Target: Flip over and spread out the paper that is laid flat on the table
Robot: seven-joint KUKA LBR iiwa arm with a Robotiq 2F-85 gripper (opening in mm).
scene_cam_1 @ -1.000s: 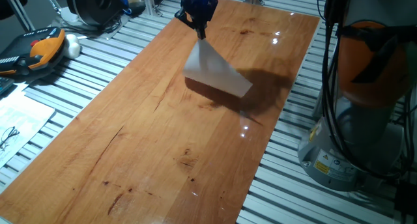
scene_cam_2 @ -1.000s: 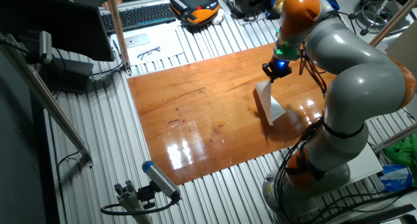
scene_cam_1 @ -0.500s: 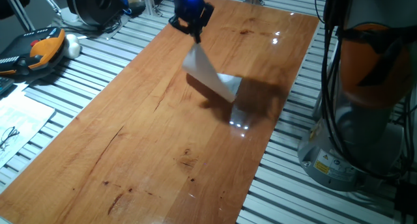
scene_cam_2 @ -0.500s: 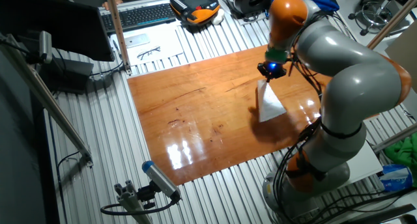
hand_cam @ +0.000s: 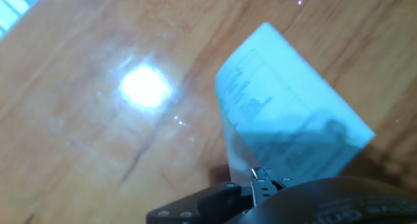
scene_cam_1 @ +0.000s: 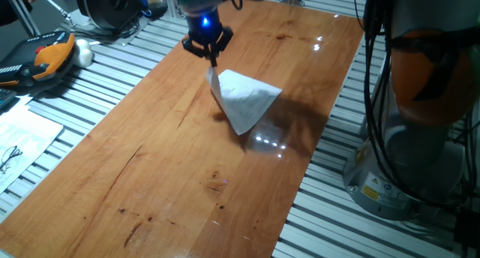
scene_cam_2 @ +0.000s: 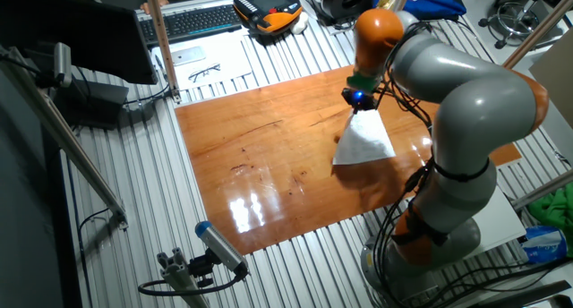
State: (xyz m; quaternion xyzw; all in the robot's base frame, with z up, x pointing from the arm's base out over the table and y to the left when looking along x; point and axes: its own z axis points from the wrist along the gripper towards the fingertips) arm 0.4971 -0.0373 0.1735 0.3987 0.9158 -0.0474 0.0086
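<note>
The paper [scene_cam_1: 241,99] is a white sheet, pinched by one corner and hanging down to the glossy reddish-brown table [scene_cam_1: 150,175]. Its lower edge rests on the wood. My gripper [scene_cam_1: 211,57] is shut on the sheet's top corner, above the table's far half. From the other fixed view the paper [scene_cam_2: 363,140] hangs as a fan below the gripper [scene_cam_2: 358,103]. In the hand view the printed side of the paper [hand_cam: 280,120] shows columns of small text, and the fingertips [hand_cam: 260,182] clamp its near corner.
A slatted metal surface [scene_cam_1: 90,93] surrounds the table. An orange-and-black pendant [scene_cam_1: 46,55] and a printed sheet with glasses [scene_cam_1: 19,142] lie at the left. The robot base [scene_cam_1: 420,100] stands at the right. A keyboard [scene_cam_2: 192,21] lies at the back.
My gripper has moved left along the table with the corner in it, dragging the paper. The sheet has swung round and spread wider under the hand.
</note>
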